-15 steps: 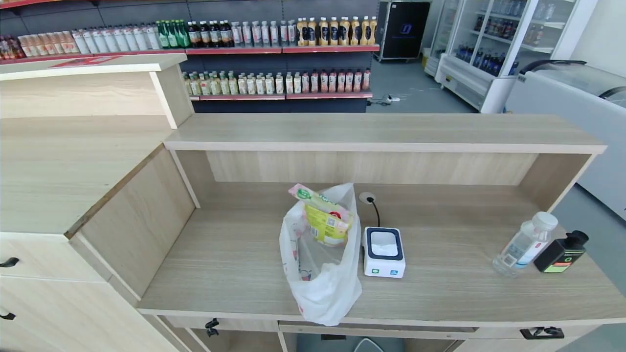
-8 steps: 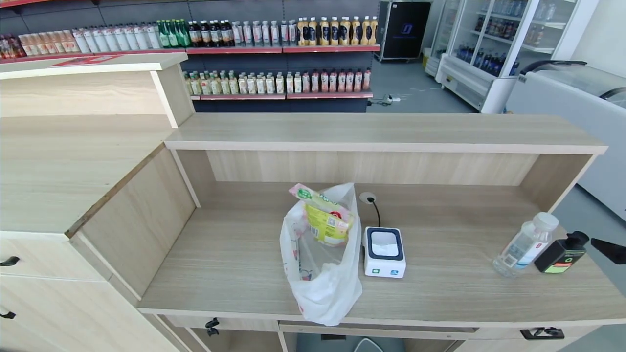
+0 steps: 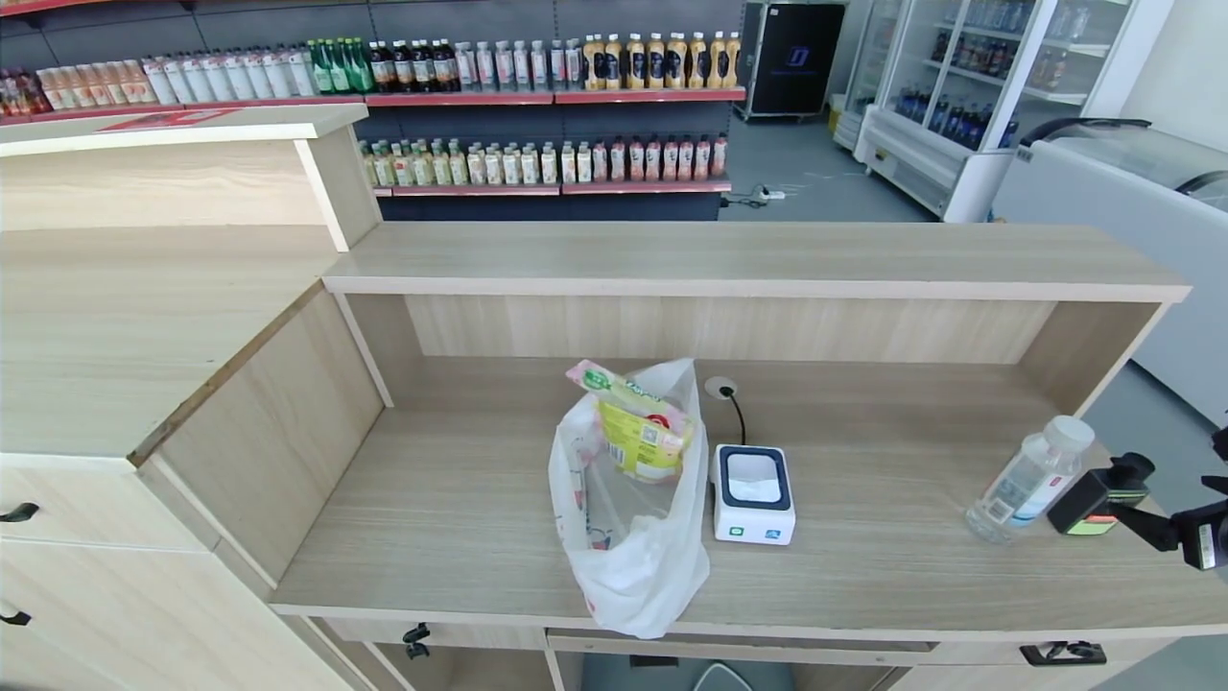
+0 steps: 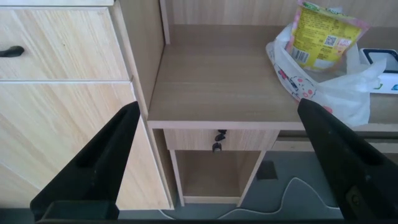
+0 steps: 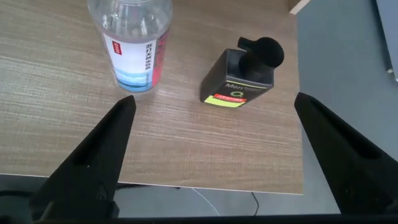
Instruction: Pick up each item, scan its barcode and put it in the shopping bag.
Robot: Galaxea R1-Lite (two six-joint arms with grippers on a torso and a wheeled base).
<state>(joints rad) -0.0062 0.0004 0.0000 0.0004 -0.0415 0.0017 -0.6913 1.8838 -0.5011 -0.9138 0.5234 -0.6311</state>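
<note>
Bag [image 3: 628, 547] is placed upright mid-counter [image 3: 863, 576], mouth open. Pouch [image 3: 638, 432], yellow-green, is lodged in the bag mouth, top half sticking out. Scanner [image 3: 753, 492] is set just right of the bag, touching or nearly so; its cable [image 3: 737, 417] is run back to a hole in the counter. Clear bottle [image 3: 1031, 480] and black bottle [image 3: 1098, 499] are stood side by side at the counter's right end, well apart from the scanner, the black one nearer the edge.

Right gripper [image 5: 211, 98] is held at the right end, jaws spread wide, nothing grasped. Black bottle is framed between the fingers [image 5: 93, 162] in the right wrist view; in the head view one finger is seen just beside it, contact cannot be told.

Left gripper [image 4: 219, 104] is held high off the counter's near left side, jaws spread wide, nothing gripped, with the bag and pouch seen beyond it.
</note>
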